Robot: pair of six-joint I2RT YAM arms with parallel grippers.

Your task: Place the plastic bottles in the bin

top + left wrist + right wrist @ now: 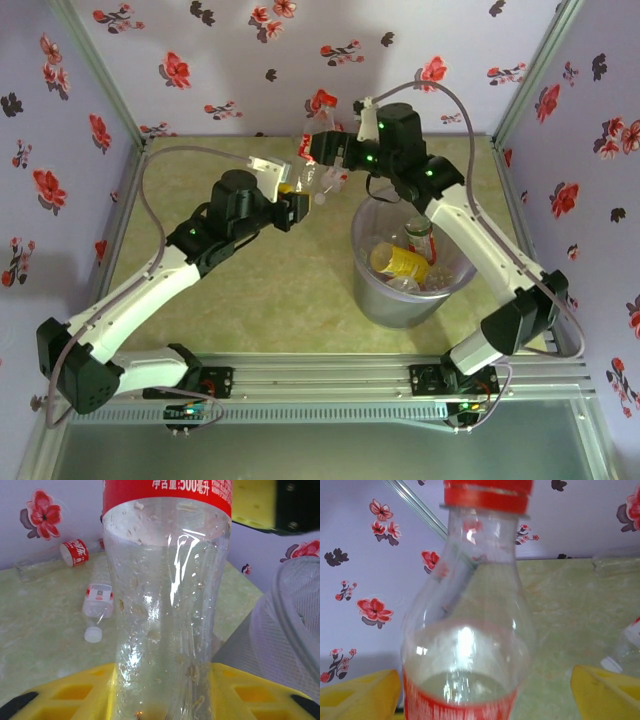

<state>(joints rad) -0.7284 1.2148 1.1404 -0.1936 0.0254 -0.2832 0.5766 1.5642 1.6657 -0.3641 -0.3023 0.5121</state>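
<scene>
The bottle is clear and red-capped, the bin translucent grey, the walls lilac with red flowers.

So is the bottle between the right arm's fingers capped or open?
Capped: the right wrist view shows a red cap closing the neck of the clear, red-labelled bottle.

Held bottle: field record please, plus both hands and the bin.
left hand: shut on clear red-labelled plastic bottle, lower end
right hand: open, yellow fingers either side of same bottle's upper part
bin: large round translucent grey plastic bin, holds several bottles and a yellow cup
table: clear white-capped plastic bottle lying down
</scene>
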